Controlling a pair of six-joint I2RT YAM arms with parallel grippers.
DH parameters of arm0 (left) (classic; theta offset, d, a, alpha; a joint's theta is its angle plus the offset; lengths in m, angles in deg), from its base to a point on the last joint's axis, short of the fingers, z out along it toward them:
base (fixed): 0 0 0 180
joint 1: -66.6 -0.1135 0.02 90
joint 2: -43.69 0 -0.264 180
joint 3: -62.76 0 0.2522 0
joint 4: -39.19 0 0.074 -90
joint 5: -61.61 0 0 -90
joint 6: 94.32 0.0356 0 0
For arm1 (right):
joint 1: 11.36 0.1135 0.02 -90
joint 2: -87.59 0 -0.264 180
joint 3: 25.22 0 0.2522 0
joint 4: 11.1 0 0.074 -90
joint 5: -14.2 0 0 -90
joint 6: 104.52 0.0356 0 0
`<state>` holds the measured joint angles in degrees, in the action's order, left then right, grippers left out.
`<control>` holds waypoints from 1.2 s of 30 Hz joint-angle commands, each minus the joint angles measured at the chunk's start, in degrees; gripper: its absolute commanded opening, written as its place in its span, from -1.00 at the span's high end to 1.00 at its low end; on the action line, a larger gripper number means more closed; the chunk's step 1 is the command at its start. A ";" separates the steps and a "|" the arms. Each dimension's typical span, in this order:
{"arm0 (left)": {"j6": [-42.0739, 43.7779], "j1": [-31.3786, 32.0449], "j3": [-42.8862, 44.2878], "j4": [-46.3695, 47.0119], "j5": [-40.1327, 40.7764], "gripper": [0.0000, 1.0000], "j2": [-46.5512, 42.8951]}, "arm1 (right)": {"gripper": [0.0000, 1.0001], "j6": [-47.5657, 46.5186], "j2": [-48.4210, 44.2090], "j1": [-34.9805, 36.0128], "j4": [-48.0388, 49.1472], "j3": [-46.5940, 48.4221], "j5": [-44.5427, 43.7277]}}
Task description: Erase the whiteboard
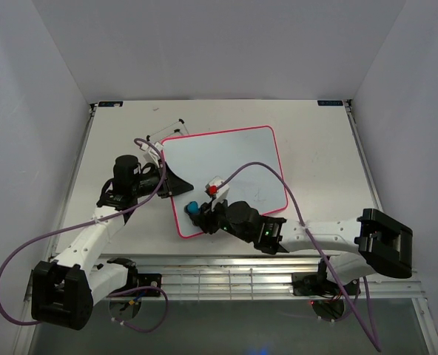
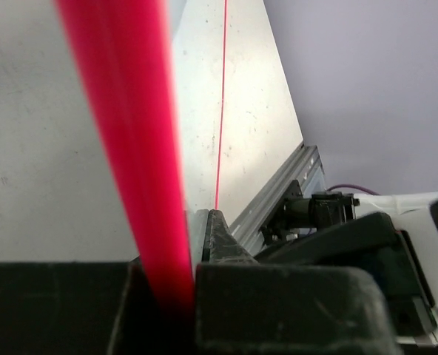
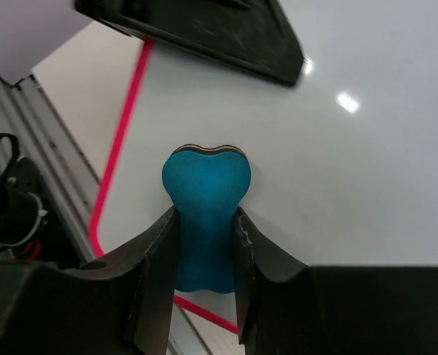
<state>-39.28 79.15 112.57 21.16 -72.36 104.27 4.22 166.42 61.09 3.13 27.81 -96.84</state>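
The whiteboard (image 1: 230,159), white with a pink-red frame, lies slightly skewed in the middle of the table. Faint dark marks (image 1: 258,197) show near its front right. My left gripper (image 1: 176,185) is shut on the board's left edge. In the left wrist view the pink frame (image 2: 130,148) runs down between the left gripper's (image 2: 178,296) fingers. My right gripper (image 1: 203,213) is shut on the blue bone-shaped eraser (image 1: 194,206) at the board's front left corner. In the right wrist view the eraser (image 3: 206,192) rests on the board (image 3: 352,185), pinched at its waist by the right gripper (image 3: 206,244).
A small white and red part is mounted at the right arm's wrist. A clear stand (image 1: 160,137) sits at the board's back left corner. A slatted metal rail (image 1: 226,277) runs along the table's near edge. White walls enclose the table.
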 commanded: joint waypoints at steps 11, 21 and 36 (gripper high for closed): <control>6.92 2.12 -1.34 -11.90 -0.51 1.00 1.91 | 0.84 5.68 -3.06 -30.04 -11.36 -12.18 16.63; 6.75 2.12 -1.34 -12.43 1.69 1.00 0.77 | 0.84 7.01 -6.74 -42.91 -24.91 -16.94 26.13; 6.66 2.12 -1.42 -12.51 2.30 1.00 -0.28 | 0.84 10.96 -5.26 -21.02 -18.99 -8.59 25.80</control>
<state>-43.39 79.09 112.51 14.21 -74.48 104.66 13.10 157.65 41.09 -3.89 20.82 -66.20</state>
